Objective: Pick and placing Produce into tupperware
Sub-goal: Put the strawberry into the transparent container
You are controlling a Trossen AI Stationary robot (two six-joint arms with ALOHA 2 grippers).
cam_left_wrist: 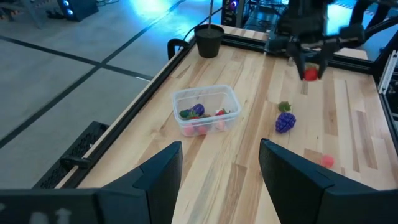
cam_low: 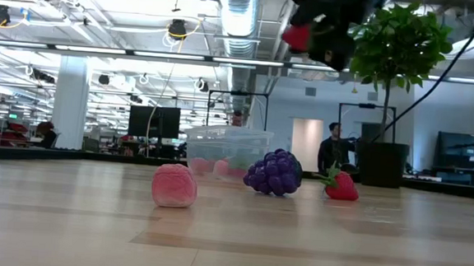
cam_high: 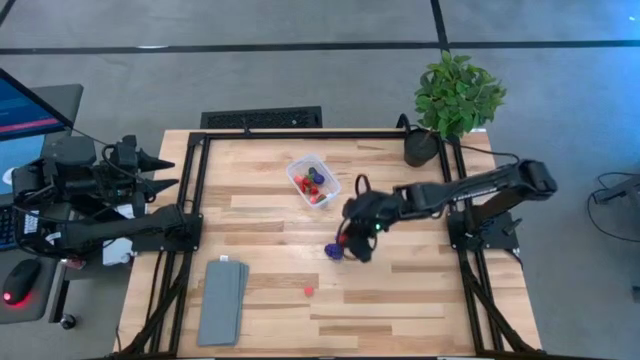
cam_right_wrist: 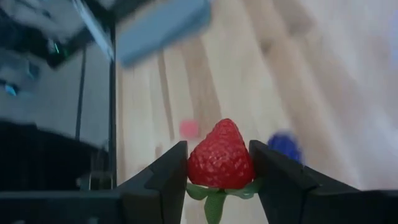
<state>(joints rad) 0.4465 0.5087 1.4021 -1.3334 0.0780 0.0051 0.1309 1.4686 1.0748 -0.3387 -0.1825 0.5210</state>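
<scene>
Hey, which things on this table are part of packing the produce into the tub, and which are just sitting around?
Part of the job: tupperware; strawberry held by the right gripper; grape cluster; strawberry on the table; pink piece.

Just lying about: potted plant; grey slab; left gripper, parked at the table's edge.

SETTING: open-plan robotics lab or office | CEILING: exposed silver ducts [cam_low: 237, 17] and strip lights | BACKGROUND: desks with dark monitors [cam_low: 157, 120], a person [cam_low: 332, 149] standing far behind | STATION: wooden table [cam_high: 400, 300] in a black frame, beside it a screen [cam_high: 25, 105] and a mouse [cam_high: 20, 282] | FLOOR: grey, taped lines
</scene>
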